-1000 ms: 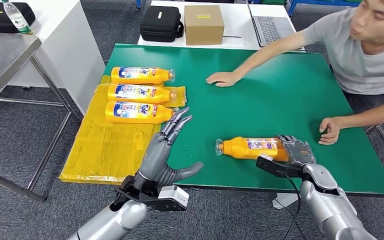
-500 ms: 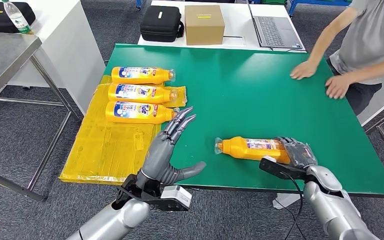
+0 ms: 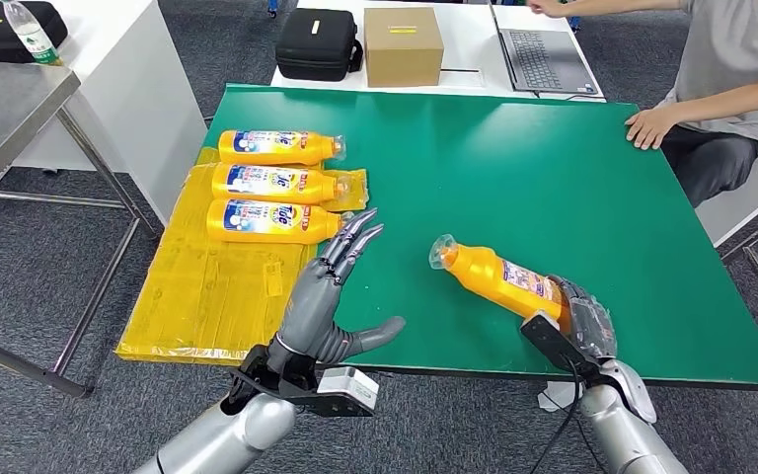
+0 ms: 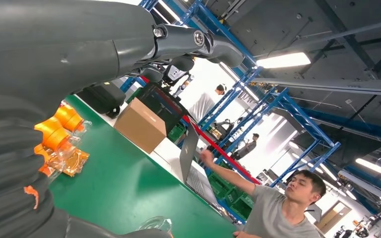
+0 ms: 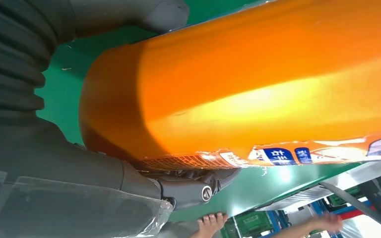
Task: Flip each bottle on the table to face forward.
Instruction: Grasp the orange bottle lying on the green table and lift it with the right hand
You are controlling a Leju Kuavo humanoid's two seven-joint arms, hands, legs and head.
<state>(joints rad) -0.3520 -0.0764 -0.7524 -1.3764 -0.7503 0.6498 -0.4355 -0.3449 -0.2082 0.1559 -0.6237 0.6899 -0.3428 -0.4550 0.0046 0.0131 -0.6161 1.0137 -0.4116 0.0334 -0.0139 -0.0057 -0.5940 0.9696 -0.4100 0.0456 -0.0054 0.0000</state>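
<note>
Bottle gripped at base by right hand, mid-flip on worktop; next, roll label upward; left hand spread, holding nothing.

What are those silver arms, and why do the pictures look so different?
They belong to a robot. The wide picture comes from a camera on its head, looking down at a green table. The other two come from cameras at its wrists, so they look tilted and very close.

Its right hand holds an orange bottle by the bottom end, cap pointing away. The big orange shape in the right wrist picture is that same bottle. Its left hand is open, fingers spread, holding nothing.

Three more bottles lie in a row on a yellow sheet. A person sits at the far corner, near a box and a laptop.
</note>
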